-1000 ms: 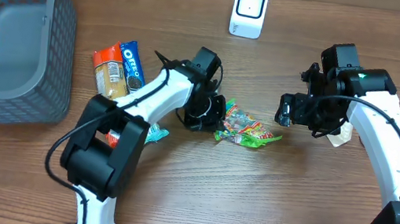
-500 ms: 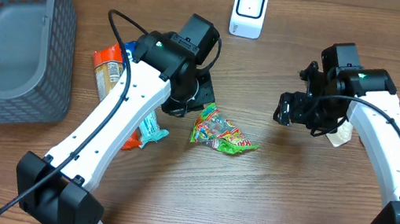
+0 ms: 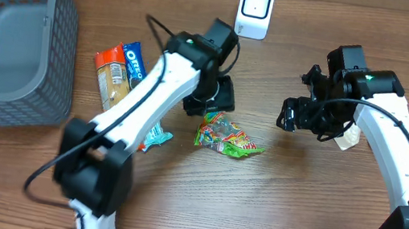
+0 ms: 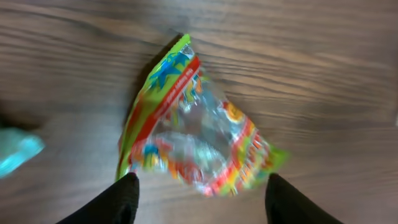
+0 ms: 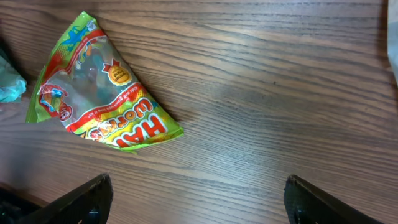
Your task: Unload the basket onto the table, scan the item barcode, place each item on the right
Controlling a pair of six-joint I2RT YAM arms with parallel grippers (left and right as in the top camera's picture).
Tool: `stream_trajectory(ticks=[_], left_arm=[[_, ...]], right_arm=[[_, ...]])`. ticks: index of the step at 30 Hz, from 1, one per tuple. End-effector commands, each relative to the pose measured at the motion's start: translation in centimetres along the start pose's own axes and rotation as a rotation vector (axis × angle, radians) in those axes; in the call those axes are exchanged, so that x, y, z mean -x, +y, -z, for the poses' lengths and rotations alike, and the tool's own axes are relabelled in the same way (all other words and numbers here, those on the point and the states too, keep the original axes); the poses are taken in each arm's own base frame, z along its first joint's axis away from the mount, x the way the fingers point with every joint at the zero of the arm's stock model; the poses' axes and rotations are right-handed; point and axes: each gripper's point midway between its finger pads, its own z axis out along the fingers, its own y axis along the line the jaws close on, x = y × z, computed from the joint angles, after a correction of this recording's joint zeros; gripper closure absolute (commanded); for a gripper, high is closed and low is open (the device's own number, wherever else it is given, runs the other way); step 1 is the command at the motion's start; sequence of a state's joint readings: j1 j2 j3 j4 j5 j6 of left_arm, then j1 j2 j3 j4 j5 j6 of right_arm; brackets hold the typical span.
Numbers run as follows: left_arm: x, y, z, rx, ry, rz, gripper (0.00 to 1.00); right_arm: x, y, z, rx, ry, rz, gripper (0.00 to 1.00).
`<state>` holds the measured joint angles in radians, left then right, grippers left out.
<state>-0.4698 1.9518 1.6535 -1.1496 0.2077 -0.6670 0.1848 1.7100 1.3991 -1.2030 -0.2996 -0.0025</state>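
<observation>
The item, a bright green and red gummy-candy bag (image 3: 227, 136), lies flat on the wooden table near the middle. My left gripper (image 3: 207, 105) hovers just behind and above it, open and holding nothing. In the left wrist view the bag (image 4: 193, 137) lies just past the gripper (image 4: 202, 200), whose black fingertips (image 4: 121, 199) stand wide apart. My right gripper (image 3: 292, 116) hangs open to the right of the bag. The right wrist view shows the bag (image 5: 99, 106) at the upper left, apart from that gripper (image 5: 199, 202). A white scanner (image 3: 254, 11) stands at the table's back edge.
A grey wire basket (image 3: 6, 28) fills the left side. Beside it lie an Oreo pack (image 3: 135, 63), an orange snack pack (image 3: 111, 78) and a teal packet (image 3: 156, 135). A small white object (image 3: 351, 137) sits under the right arm.
My left gripper, shut on the candy bag a second ago, has opened and let it go. The bag now lies a little further left, turned. The right arm barely moved.
</observation>
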Motion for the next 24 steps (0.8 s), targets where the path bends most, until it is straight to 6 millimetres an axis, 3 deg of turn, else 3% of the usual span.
stream_trajectory(ticks=[1,5,12,16,24], left_arm=[[-0.1,0.6,-3.0,0.011,0.080,-0.062,0.44],[0.6,2.3,-4.3,0.069,0.086,-0.059,0.44],[2.1,5.1,-3.0,0.177,0.044,-0.108,0.32],[1.2,5.7,-3.2,0.192,0.095,-0.152,0.23],[-2.0,3.9,-7.3,0.139,0.260,-0.218,0.25]], right_arm=[[0.1,0.6,1.2,0.009,-0.028,0.040,0.11],[-0.2,0.4,1.2,0.001,-0.018,0.039,0.11],[0.0,0.4,1.2,-0.001,-0.026,0.041,0.11],[0.2,0.4,1.2,-0.001,-0.032,0.043,0.11],[0.1,0.4,1.2,-0.001,-0.029,0.042,0.11]])
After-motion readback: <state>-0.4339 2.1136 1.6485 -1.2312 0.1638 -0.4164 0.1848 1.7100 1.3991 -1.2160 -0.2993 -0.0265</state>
